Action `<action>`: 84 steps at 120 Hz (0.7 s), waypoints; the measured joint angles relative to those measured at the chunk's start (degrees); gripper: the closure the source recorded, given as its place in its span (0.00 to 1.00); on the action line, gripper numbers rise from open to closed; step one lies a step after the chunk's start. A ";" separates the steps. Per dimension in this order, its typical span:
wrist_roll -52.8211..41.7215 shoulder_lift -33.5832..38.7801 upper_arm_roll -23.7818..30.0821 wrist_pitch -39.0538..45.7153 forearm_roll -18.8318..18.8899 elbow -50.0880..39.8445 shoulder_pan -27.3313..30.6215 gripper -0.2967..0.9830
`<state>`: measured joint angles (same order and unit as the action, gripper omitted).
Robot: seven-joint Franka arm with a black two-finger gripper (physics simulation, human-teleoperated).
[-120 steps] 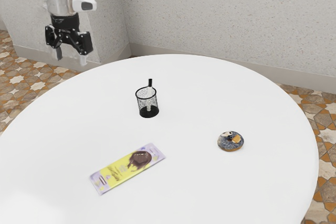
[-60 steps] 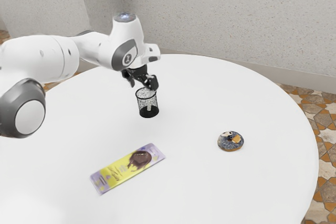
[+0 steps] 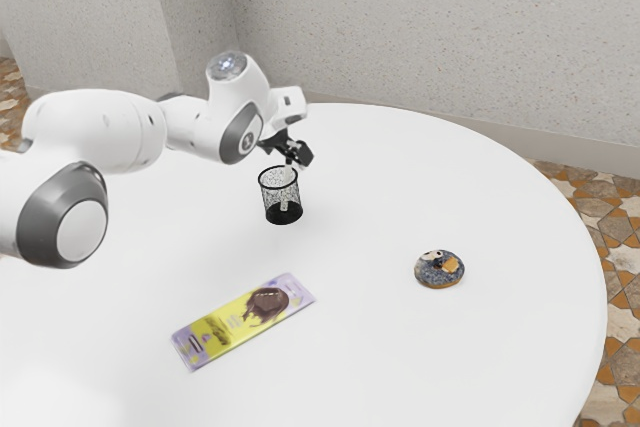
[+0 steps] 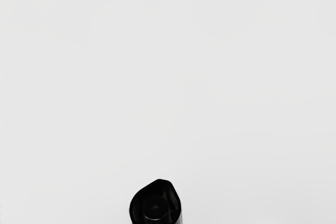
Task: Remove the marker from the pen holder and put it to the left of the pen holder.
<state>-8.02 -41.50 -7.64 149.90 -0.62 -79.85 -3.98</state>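
Note:
My gripper is over the mouth of the black mesh pen holder, at the marker's upper end. The holder stands upright. Through its mesh the pale lower part of the marker is visible, still inside and near the bottom. The hand covers most of the marker's top, and how the gripper stands around it cannot be made out. In the wrist view the marker's black cap is large at the lower edge, close under the hand.
On the round white table lie a yellow and purple chocolate packet, in front of the holder, and a small round patterned object, toward the exterior view's right. The arm comes in from the exterior view's left.
From beyond the table's far-left edge, my hand has swung over to the pen holder. During the last half second it shifted slightly toward the exterior view's right. Holder and packet have not moved.

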 joint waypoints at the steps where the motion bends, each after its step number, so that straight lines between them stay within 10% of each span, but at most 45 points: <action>1: -0.04 -0.05 0.00 0.13 -0.03 -0.01 0.02 0.23; 36: -1.13 -1.24 0.00 2.86 -0.48 -0.24 0.18 0.24; 84: -1.70 -1.02 -0.01 3.74 -2.25 -0.88 0.04 0.74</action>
<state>-9.72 -42.53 -7.65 153.65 -2.86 -80.73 -3.93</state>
